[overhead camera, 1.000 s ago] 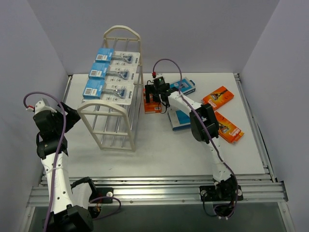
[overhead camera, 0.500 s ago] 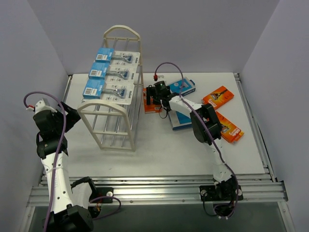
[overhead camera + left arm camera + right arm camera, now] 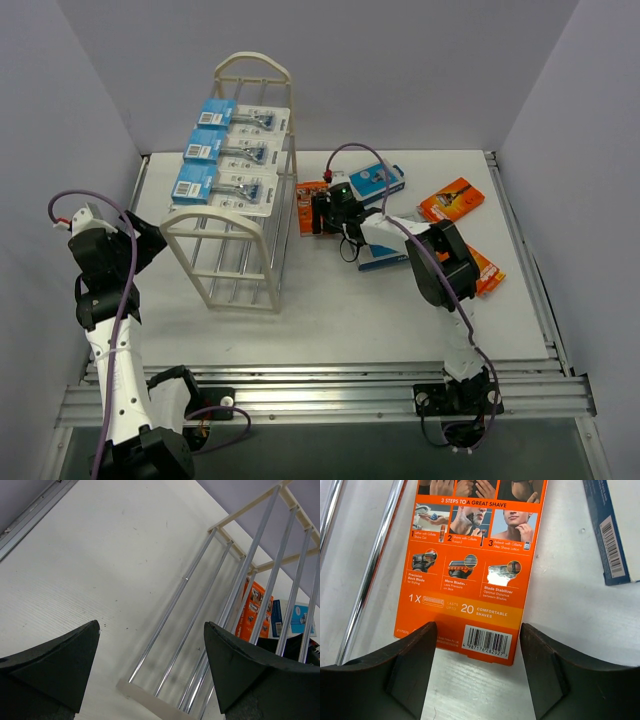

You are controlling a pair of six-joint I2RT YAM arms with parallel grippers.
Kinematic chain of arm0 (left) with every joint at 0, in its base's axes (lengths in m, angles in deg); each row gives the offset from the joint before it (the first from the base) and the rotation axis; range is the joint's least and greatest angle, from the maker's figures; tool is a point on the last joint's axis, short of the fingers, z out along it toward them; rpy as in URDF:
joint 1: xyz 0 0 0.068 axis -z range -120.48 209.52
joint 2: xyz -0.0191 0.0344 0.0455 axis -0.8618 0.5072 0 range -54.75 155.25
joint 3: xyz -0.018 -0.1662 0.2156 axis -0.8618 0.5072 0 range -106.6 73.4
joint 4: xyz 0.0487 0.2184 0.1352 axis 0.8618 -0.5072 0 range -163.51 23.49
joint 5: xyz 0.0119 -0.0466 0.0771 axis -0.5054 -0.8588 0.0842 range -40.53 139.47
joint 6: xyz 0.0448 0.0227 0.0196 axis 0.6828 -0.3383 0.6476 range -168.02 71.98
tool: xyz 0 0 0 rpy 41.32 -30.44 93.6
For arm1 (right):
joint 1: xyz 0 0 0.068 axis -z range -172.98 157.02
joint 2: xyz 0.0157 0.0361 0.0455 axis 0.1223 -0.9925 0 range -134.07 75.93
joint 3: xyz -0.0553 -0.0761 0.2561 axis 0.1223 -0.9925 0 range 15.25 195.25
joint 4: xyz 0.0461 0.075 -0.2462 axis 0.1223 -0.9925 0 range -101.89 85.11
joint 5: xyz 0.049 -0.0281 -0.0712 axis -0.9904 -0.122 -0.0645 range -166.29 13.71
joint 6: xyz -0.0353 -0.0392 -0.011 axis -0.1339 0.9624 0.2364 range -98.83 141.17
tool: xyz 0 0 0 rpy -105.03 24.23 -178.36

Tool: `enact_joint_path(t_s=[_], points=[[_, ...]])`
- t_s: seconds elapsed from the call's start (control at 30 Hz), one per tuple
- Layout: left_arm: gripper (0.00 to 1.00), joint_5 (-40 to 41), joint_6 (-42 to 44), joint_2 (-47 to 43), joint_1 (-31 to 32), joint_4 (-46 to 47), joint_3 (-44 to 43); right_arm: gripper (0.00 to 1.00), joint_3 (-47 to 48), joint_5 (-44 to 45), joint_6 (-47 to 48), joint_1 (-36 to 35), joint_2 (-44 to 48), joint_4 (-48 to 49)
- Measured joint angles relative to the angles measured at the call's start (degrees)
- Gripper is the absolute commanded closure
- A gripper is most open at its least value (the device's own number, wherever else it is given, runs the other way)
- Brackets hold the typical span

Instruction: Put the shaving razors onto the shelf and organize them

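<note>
The cream-white shelf [image 3: 232,215] stands at the left middle, with three blue-headed blister razor packs [image 3: 232,157] lying in a row on its top tier. An orange razor box [image 3: 309,195] lies flat on the table beside the shelf's right end. My right gripper [image 3: 328,212] hovers over it, open; in the right wrist view the right gripper [image 3: 477,628] has one finger on each side of the near end of the orange box [image 3: 472,565]. My left gripper [image 3: 150,243] is open and empty left of the shelf, and in its own view [image 3: 151,627] it faces the shelf's lower rods [image 3: 172,610].
Two blue-and-white boxes [image 3: 378,180] [image 3: 385,252] and two more orange boxes [image 3: 451,198] [image 3: 482,268] lie on the table's right half. A shelf rod [image 3: 372,565] runs close to the left of the orange box. A blue box edge [image 3: 606,530] lies to its right.
My right gripper has moved a little toward me along the orange box, and its elbow has swung right. The left arm has not moved.
</note>
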Motion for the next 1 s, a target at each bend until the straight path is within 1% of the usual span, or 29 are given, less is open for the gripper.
enact_joint_path(t_s=[0.23, 0.63, 0.83, 1.0], points=[[0.06, 0.22, 0.00, 0.02, 0.02, 0.00, 0.00, 0.40, -3.37, -0.76, 0.11, 0.00, 1.62, 2.49], [0.06, 0.24, 0.02, 0.31, 0.11, 0.00, 0.00, 0.41, -7.54, -1.25, 1.07, -0.35, 5.09, 1.29], [0.06, 0.24, 0.02, 0.31, 0.11, 0.02, 0.00, 0.41, -12.04, -1.38, 1.66, -1.36, 8.61, 1.11], [0.06, 0.22, 0.00, 0.28, 0.11, 0.00, 0.00, 0.38, -16.46, -1.51, 2.69, -2.95, 12.55, 0.17]])
